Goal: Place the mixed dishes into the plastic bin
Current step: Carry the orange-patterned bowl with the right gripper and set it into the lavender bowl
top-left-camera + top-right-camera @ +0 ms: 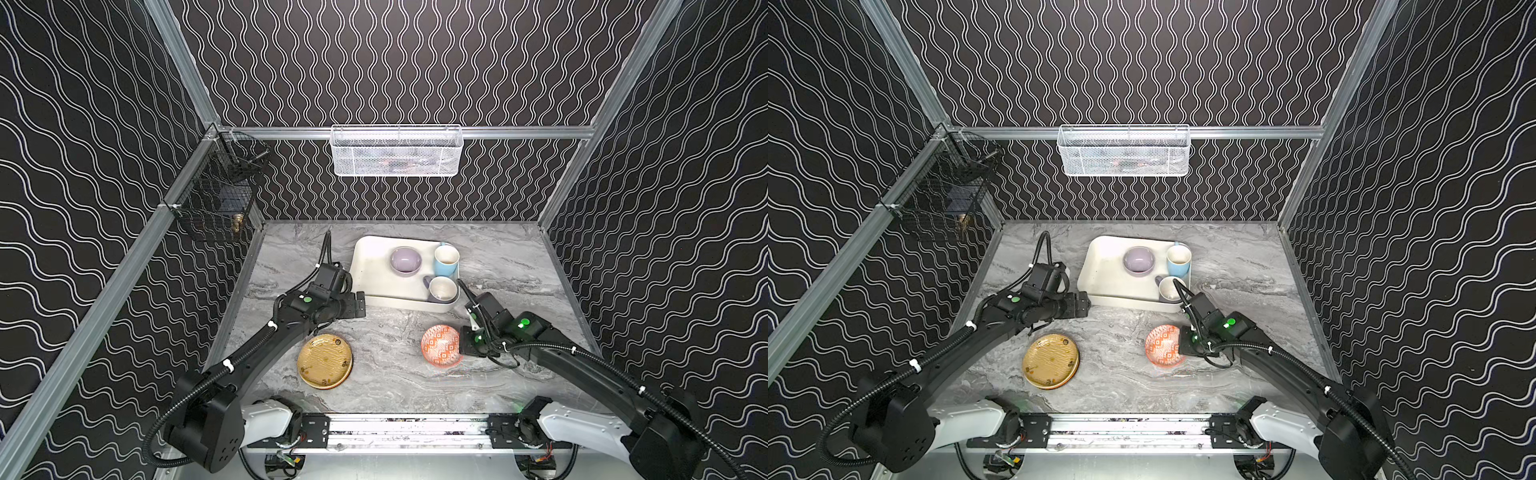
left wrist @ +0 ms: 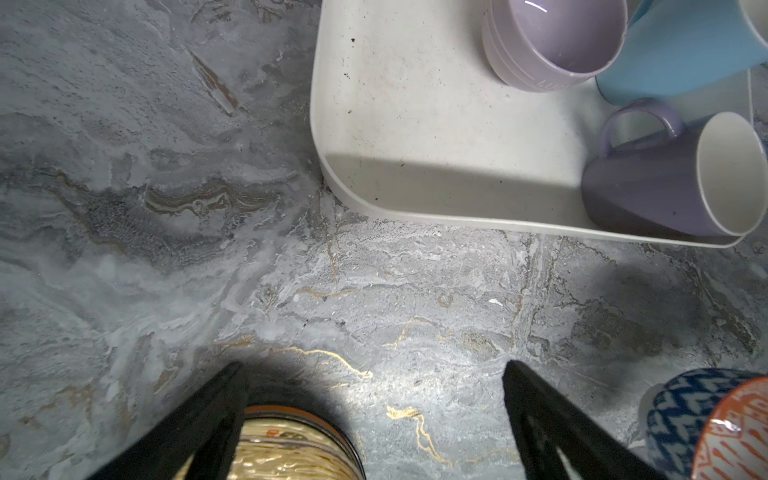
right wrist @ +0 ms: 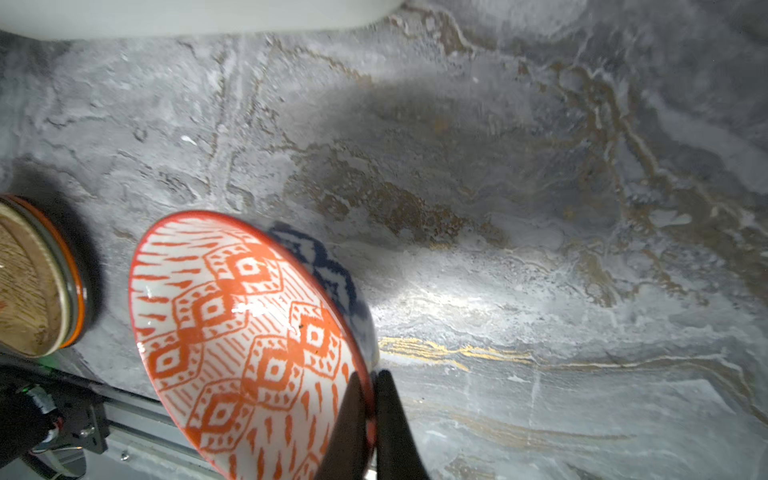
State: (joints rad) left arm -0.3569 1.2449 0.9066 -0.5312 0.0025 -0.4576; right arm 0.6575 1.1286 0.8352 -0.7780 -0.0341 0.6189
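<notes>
Marble table bears the bin, holding lavender bowl, blue mug and lavender mug; right gripper is clamped on the rim of the tilted orange bowl near the bin; left gripper gapes wide, empty, by the gold plate

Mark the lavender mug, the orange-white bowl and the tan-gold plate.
lavender mug [image 2: 648, 191]: left wrist view, on its outer wall.
orange-white bowl [image 3: 249, 324]: right wrist view, on its patterned inside.
tan-gold plate [image 1: 325, 360]: a top view, on the middle of its face.
</notes>
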